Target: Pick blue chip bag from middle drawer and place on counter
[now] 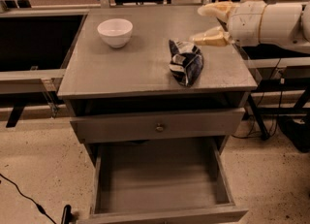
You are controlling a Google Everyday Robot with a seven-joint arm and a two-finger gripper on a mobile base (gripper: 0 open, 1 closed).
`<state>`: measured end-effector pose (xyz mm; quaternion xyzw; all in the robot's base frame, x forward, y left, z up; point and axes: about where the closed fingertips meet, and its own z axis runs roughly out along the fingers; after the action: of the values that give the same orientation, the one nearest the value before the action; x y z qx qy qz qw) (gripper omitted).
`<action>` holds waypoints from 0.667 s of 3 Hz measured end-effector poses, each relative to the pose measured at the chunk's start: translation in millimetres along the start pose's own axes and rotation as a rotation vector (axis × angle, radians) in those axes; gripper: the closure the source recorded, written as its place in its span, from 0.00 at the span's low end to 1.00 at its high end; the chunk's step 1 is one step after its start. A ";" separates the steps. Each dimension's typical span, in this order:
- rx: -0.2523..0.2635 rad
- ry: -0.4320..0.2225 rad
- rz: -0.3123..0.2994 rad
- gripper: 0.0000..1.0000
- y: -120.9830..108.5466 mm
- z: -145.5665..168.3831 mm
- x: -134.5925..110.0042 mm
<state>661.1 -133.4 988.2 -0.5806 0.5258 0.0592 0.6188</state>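
Claw (196, 24), camera view: up at the right rear of the table (121, 72), above its surface. My two tan fingers (213, 38) are spread wide with nothing between them.

Blue chip bag (185, 62) lies on the table, right of centre and toward the front edge. It is nearer the camera than the claw and apart from it. White bowl (115, 32) sits well apart at the left rear. Middle drawer (160, 179) is pulled out below, with nothing showing on its floor.

Handling, my judgement: the bag is light, soft crinkly foil, likely slippery, with contents easy to crush. Best hold is a gentle pinch across the puffed middle or on a crimped end seam.

Bag lies slumped on its side, not upright. Its long axis runs roughly back to front, near end angled slightly rightward.
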 end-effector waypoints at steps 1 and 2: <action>0.000 0.000 0.000 0.00 0.0 0.0 0.0; -0.012 -0.017 -0.052 0.00 -4.5 -3.7 -8.7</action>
<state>658.1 -133.1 998.2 -0.5970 0.5049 0.0513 0.6213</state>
